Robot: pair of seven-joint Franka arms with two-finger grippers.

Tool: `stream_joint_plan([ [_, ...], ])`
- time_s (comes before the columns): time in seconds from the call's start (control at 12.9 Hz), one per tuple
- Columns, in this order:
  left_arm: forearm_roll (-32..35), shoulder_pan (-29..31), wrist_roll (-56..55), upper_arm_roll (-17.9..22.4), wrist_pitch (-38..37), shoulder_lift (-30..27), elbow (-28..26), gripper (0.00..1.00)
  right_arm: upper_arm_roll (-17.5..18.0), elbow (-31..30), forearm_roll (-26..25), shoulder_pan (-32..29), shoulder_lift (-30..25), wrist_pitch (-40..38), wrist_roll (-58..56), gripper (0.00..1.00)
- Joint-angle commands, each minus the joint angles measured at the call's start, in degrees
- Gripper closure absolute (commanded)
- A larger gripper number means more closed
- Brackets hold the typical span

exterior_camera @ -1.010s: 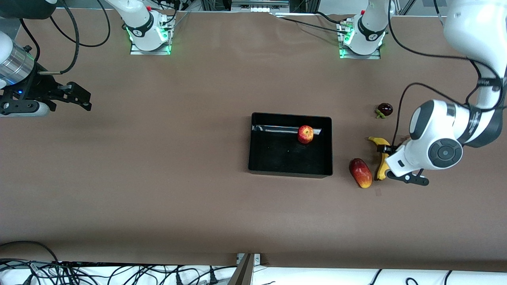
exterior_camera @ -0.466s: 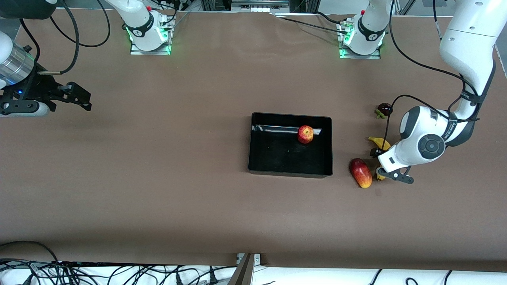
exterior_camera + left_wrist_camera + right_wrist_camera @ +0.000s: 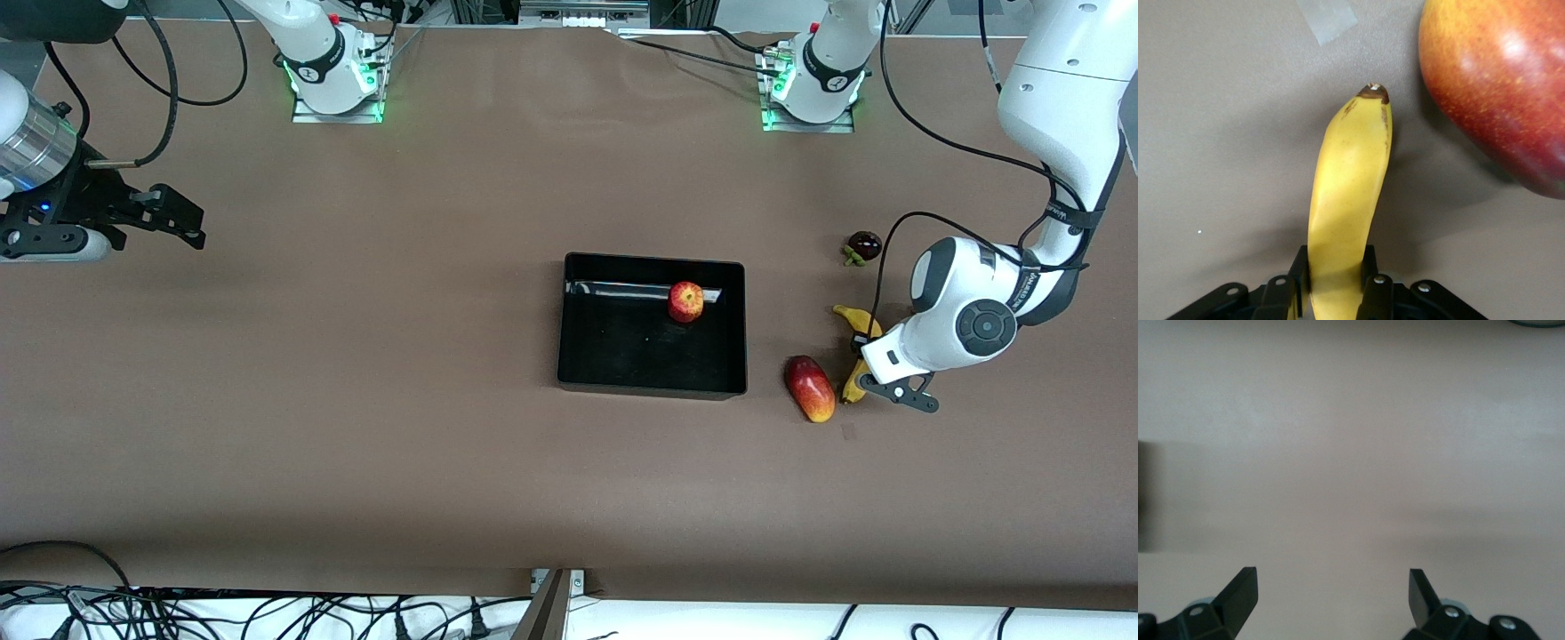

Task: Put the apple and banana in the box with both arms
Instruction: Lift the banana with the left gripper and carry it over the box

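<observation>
Brown table (image 3: 356, 373), seen from above. Black box (image 3: 652, 386) near the middle. Toward the left arm's end: red-yellow mango (image 3: 809, 388) just beside the box, banana (image 3: 856, 351) just beside the mango, dark round fruit (image 3: 863, 245) farther from the front camera than both. Small strip of tape (image 3: 1327, 19) on the bare surface near the banana's tip.
</observation>
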Motion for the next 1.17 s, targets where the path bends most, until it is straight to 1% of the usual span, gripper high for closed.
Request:
stream_joint_plan([
  [0.0,0.2,-0.1,1.0,-1.8,-9.5,-4.7,3.0,1.0,0.6,-0.2,-0.8,-0.6,-0.2,0.3,0.4,0.0],
  [0.08,0.1,0.0,0.5,-4.7,-13.9,-5.2,5.7,1.0,0.6,-0.2,-0.8,-0.6,-0.2,0.3,0.4,0.0],
  [0.16,-0.7,0.0,0.1,-7.0,-19.5,-5.2,9.8,1.0,0.6,-0.2,-0.8,-0.6,-0.2,0.3,0.4,0.0],
  [0.23,-3.4,-0.6,-0.9,-8.4,-24.7,-5.0,13.9,1.0,0.6,-0.2,-0.8,-0.6,-0.2,0.3,0.4,0.0],
  [0.31,-7.0,-1.9,-3.8,-9.5,-28.0,-5.0,16.6,1.0,0.6,-0.2,-0.8,-0.6,-0.2,0.3,0.4,0.0],
  [0.39,-9.0,-3.1,-6.6,-10.0,-28.9,-5.0,17.3,1.0,0.6,-0.2,-0.8,-0.6,-0.2,0.3,0.4,0.0],
  [0.47,-9.6,-4.7,-9.6,-11.1,-29.0,-5.1,17.3,1.0,0.6,-0.2,-0.8,-0.6,-0.2,0.3,0.4,0.0],
  [0.62,-9.6,-9.2,-19.1,-13.4,-28.7,-4.9,17.5,1.0,0.6,-0.2,-0.8,-0.6,-0.2,0.3,0.4,0.0],
  [0.7,-9.6,-12.5,-24.0,-13.4,-28.0,-4.3,17.8,1.0,0.6,-0.2,-0.8,-0.6,-0.2,0.3,0.4,0.0],
  [0.78,-9.6,-15.6,-28.2,-13.4,-26.1,-3.5,18.1,1.0,0.6,-0.2,-0.8,-0.6,-0.2,0.3,0.4,0.0],
  [0.85,-9.6,-17.4,-31.5,-13.4,-24.1,-2.7,18.1,1.0,0.6,-0.2,-0.8,-0.6,-0.2,0.3,0.4,0.0],
  [1.09,-9.1,-23.9,-38.7,-13.2,-16.6,1.7,17.8,1.0,0.6,-0.2,-0.8,-0.6,-0.2,0.3,0.4,0.0],
])
